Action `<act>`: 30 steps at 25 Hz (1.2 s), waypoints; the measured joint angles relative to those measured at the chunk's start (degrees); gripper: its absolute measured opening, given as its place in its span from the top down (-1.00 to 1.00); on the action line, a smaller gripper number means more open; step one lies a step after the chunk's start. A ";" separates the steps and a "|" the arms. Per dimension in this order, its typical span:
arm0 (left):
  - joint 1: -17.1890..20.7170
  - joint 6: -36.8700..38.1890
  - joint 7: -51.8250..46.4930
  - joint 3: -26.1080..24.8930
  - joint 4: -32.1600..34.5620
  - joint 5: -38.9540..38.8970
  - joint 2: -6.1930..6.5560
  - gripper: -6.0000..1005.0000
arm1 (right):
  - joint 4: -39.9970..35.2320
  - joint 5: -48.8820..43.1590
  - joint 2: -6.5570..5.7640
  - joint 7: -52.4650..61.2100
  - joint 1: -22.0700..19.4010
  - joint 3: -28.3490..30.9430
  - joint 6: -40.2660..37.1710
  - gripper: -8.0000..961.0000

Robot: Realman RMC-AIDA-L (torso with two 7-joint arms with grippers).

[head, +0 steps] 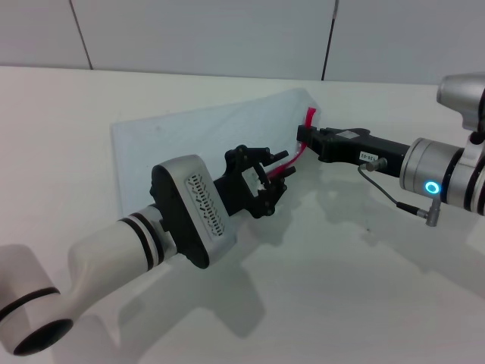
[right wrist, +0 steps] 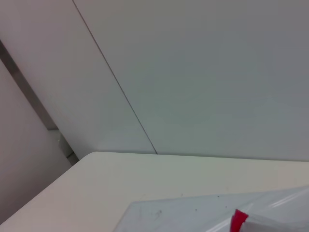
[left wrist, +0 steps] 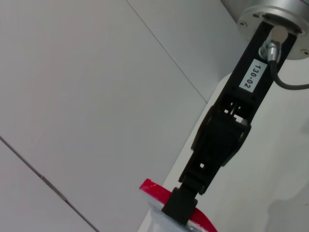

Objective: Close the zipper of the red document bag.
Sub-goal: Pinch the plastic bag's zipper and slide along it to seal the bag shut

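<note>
The red document bag is a pale blue-grey translucent pouch slanting up from the white table. Its red zipper runs along the pouch's right-hand edge and lifts slightly between the two grippers. My left gripper sits at the near part of that strip, its black fingers closing around it. My right gripper grips the far end of the red edge. In the left wrist view the right gripper is pinched on the red zipper. The right wrist view shows the bag's corner and a red tab.
The white table spreads around the bag, with a grey panelled wall behind it. My right arm's cable loops just above the table near its wrist.
</note>
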 joint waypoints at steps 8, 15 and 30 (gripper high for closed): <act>0.06 0.00 -0.02 0.01 0.16 -0.05 0.00 0.66 | 0.00 0.00 0.00 0.00 0.00 0.00 -0.05 0.95; 0.08 0.00 -0.02 0.01 0.28 -0.07 0.00 0.76 | 0.00 0.00 0.00 0.00 0.00 0.00 -0.05 0.95; 0.09 0.00 -0.02 0.00 0.33 -0.11 0.00 0.83 | -0.04 0.01 0.00 -0.18 0.00 -0.09 -0.04 0.95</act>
